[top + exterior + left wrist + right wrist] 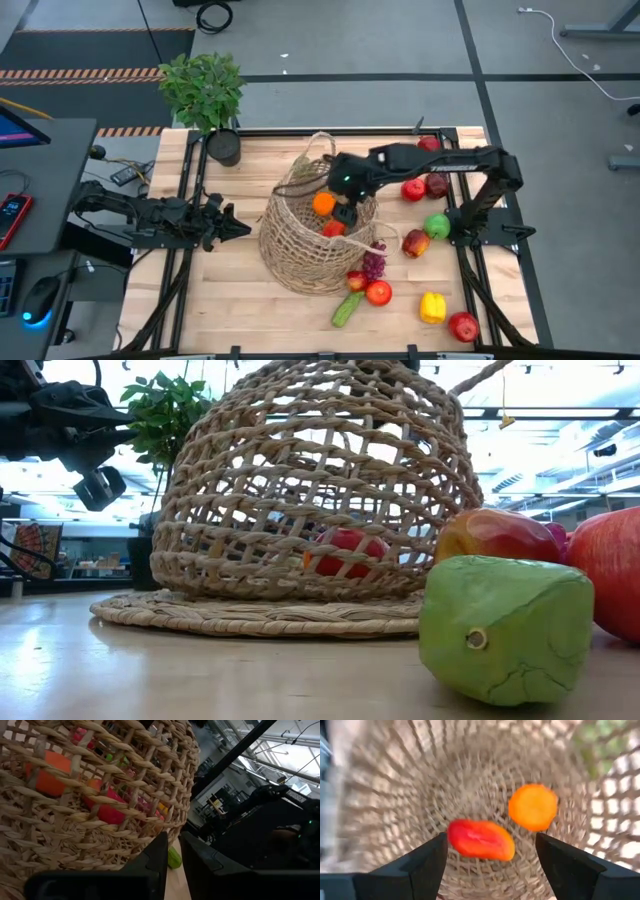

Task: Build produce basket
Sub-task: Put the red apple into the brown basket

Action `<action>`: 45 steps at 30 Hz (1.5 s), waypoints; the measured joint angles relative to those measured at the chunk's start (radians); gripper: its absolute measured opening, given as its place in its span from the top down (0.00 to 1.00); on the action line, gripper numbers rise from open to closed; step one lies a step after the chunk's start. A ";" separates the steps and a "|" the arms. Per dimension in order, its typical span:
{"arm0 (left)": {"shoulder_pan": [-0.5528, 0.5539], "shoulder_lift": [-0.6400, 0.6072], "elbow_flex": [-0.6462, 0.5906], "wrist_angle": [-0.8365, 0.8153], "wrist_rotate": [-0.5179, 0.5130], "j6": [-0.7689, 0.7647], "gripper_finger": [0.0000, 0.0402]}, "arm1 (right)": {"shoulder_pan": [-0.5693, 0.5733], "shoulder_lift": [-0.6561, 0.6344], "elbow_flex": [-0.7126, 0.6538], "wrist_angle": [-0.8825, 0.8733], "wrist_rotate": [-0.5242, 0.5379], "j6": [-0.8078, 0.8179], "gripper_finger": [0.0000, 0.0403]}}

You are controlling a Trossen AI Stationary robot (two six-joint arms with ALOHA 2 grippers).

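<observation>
high: overhead | low: table-level | wrists: close; all share basket (310,240)

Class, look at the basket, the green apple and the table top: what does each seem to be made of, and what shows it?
Basket: woven tan wicker or rattan, matte; open lattice of twisted strands.
Green apple: probably painted wood or hard plastic; round, smooth shape with a slight sheen, so a toy.
Table top: light wood, seemingly butcher block; parallel plank strips with a smooth sealed look.
</observation>
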 joint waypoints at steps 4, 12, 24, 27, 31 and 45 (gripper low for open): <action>0.000 0.000 0.000 0.000 0.000 0.000 0.85 | -0.028 -0.070 0.010 -0.001 0.000 -0.003 0.24; 0.000 0.000 0.000 0.000 0.000 0.000 0.85 | -0.100 -0.235 0.012 0.002 -0.001 -0.050 0.24; 0.000 0.000 0.000 0.000 0.000 0.000 0.84 | -0.158 -0.450 0.012 0.095 -0.062 -0.161 0.24; 0.000 0.000 0.000 0.000 0.000 0.000 0.84 | -0.166 -0.490 0.012 0.080 -0.062 -0.174 0.24; 0.000 0.000 0.000 0.000 0.000 0.000 0.85 | -0.170 -0.529 0.013 0.036 -0.062 -0.177 0.24; 0.000 0.000 0.000 0.000 0.000 0.000 0.85 | -0.166 -0.551 0.012 -0.374 -0.114 -0.157 0.24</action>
